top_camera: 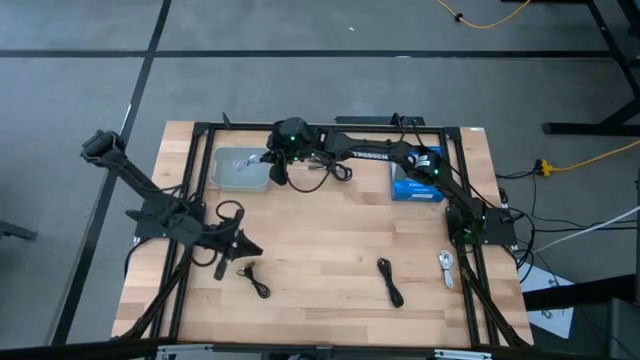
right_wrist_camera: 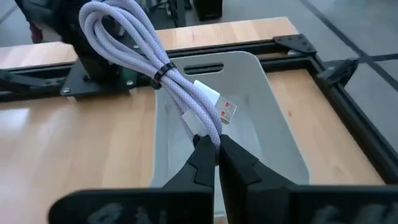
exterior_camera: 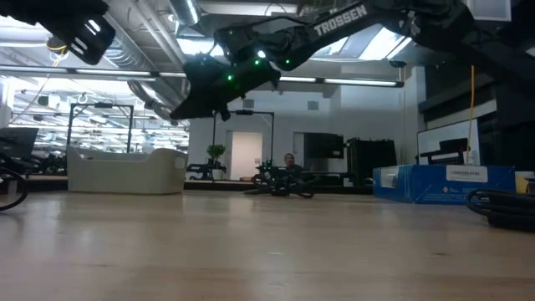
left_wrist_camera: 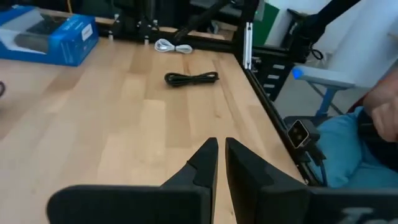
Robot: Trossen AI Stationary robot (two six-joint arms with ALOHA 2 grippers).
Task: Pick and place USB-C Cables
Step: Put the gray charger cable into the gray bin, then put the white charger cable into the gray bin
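Note:
My right gripper [right_wrist_camera: 217,144] reaches across the far side of the table and is shut on a silver-grey braided USB-C cable bundle [right_wrist_camera: 146,56], above the grey tray [right_wrist_camera: 267,118], also seen in the high view [top_camera: 232,172]. Loose on the table lie a black cable [top_camera: 256,281] near my left gripper, another black cable [top_camera: 390,282], a white cable [top_camera: 447,268] and a black tangle [top_camera: 328,171] at the far side. My left gripper [left_wrist_camera: 221,163] hovers shut over the near-left part of the table [top_camera: 232,248], touching nothing. My right gripper pinches the silver-grey bundle between its two fingers at one looped end [right_wrist_camera: 208,132]. The fingers lie roughly along the bundle. It is lifted clear and sticks out past the fingertips over the tray, bound by a black tie [right_wrist_camera: 163,72], with a connector [right_wrist_camera: 225,110] free.
A flat blue box [top_camera: 418,176] lies at the far right, also in the low view [exterior_camera: 443,182]. A black frame rail [top_camera: 320,128] runs around the table. A person in blue clothing [left_wrist_camera: 367,134] sits beyond the table's edge. Bare wood [top_camera: 320,240] fills the table's middle.

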